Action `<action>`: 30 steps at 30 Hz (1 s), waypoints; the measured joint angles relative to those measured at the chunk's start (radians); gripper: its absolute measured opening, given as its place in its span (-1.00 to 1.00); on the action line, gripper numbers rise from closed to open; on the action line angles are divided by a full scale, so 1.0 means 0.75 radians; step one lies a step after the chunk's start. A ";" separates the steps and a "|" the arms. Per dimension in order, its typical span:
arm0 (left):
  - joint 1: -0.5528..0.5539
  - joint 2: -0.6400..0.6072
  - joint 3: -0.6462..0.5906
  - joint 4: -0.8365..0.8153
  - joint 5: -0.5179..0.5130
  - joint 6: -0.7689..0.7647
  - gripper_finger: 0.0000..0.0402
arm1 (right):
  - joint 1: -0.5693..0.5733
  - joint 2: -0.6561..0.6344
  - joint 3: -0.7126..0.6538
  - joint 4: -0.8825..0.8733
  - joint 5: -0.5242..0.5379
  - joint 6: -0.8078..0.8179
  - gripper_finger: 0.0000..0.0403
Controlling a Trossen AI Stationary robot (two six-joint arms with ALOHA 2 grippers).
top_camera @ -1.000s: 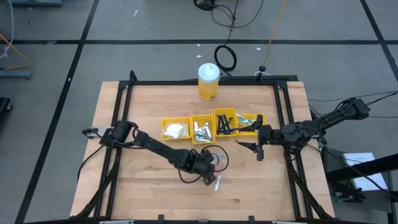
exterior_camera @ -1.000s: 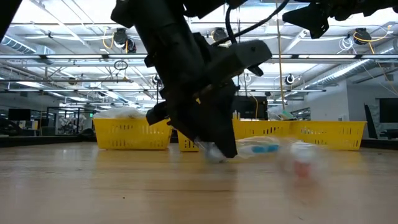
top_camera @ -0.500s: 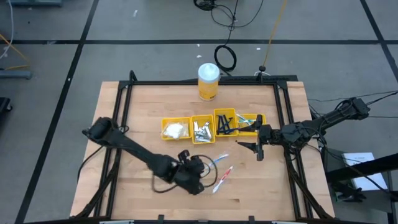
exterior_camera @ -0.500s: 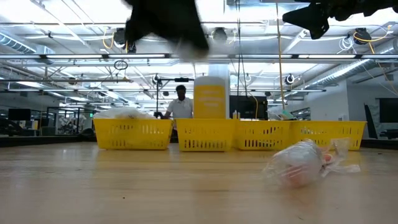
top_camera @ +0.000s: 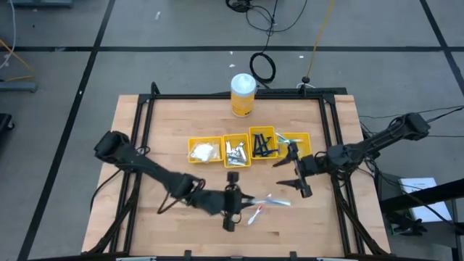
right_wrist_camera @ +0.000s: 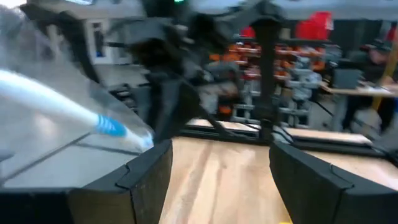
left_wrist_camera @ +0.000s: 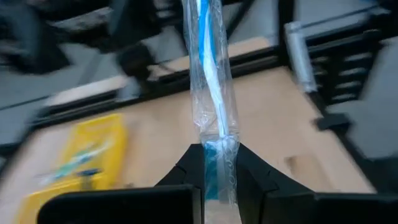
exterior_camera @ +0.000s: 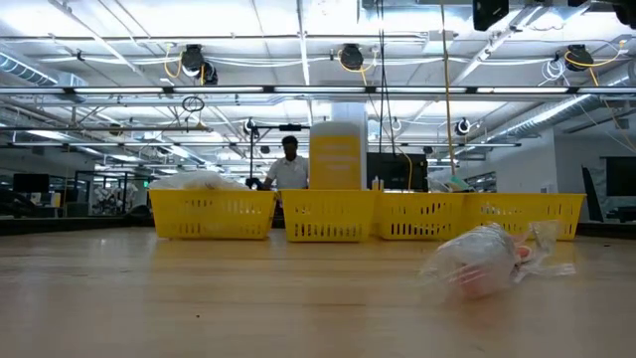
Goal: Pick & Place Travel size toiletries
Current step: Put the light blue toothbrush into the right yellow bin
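— Low view first: what lies nearest?
— A toothbrush in clear wrap point(exterior_camera: 487, 261), red showing inside, flat on the table point(exterior_camera: 199, 298) in front of the bins. From above, this loose toothbrush point(top_camera: 256, 214) sits on the front half of the board, just beside the left gripper point(top_camera: 241, 201).

— And that gripper's pincer?
— Narrow, pinched on a second wrapped toothbrush point(top_camera: 272, 200), the blue-and-white one. The left wrist view shows the wrap clamped between the two dark fingers point(left_wrist_camera: 193, 168), with the rest sticking out forward, clear of the wood.

— Where does the free end point?
— Toward the right gripper point(top_camera: 290, 171), which hangs near it, in front of the bins on the right side. Its pincer is wide; in the right wrist view the fingers point(right_wrist_camera: 143, 180) stand well apart with nothing between them, and the held toothbrush appears off to one side.

— Farther back?
— Four yellow bins point(top_camera: 250, 148) in a row across the middle: white packets point(top_camera: 205, 151), silvery sachets point(top_camera: 235, 152), dark razors point(top_camera: 262, 144), and more toothbrushes point(top_camera: 293, 141) in the rightmost.

— Behind those?
— A yellow canister point(top_camera: 243, 95) with a white lid at the table's far edge. Beyond the table, the low view catches a person point(exterior_camera: 289, 169) standing in the room.
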 joint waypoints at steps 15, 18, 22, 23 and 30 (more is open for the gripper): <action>0.316 -0.001 -0.140 0.376 0.733 0.053 -0.81 | -0.001 0.202 0.000 0.167 -0.190 -0.076 0.26; 0.324 -0.019 -0.140 0.417 0.789 0.086 -0.81 | 0.000 0.204 -0.001 0.121 -0.204 -0.066 0.26; 0.330 -0.029 -0.139 0.396 0.806 0.086 -0.81 | 0.000 0.203 -0.001 0.167 -0.223 -0.087 0.26; 0.336 -0.029 -0.139 0.388 0.804 0.081 -0.81 | 0.000 0.203 -0.001 0.185 -0.221 -0.098 0.26; 0.357 -0.029 -0.139 0.368 0.788 0.054 -0.81 | 0.031 0.208 -0.001 0.282 -0.213 -0.109 0.23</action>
